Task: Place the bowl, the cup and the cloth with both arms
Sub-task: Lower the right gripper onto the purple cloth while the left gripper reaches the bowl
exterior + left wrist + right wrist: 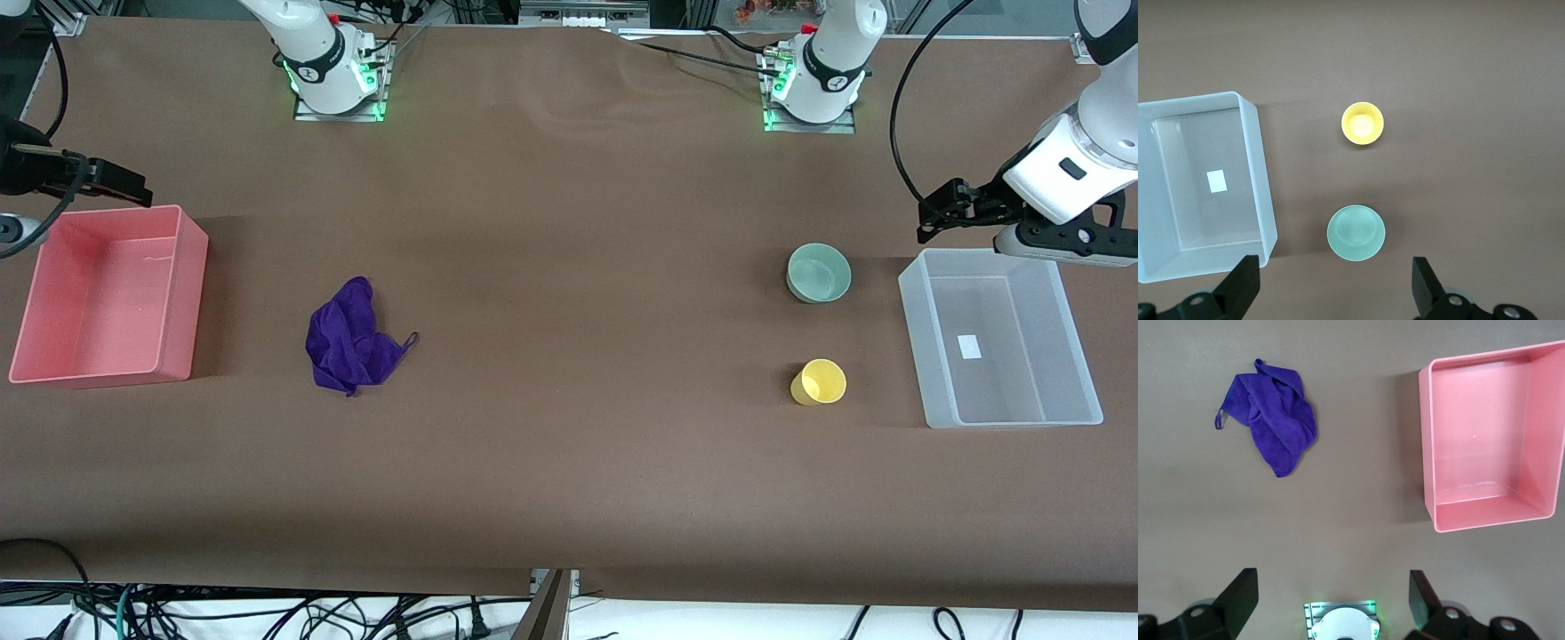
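Both arms are held raised at the table's ends, with nothing gripped.

The left gripper (pixel 933 218) is held with its fingers spread wide over the table at the clear bin's (pixel 1089 378) edge farther from the front camera, and the right gripper (pixel 133 188) hangs likewise open over the matching edge of the pink bin (pixel 182 293). The bowl (pixel 819 273) is set upright on the brown table (pixel 569 462) near the clear bin, with the cup (pixel 820 382) nearer the front camera, apart from it. The cloth (pixel 352 339) lies crumpled on the table, apart from the pink bin, toward the right arm's end.
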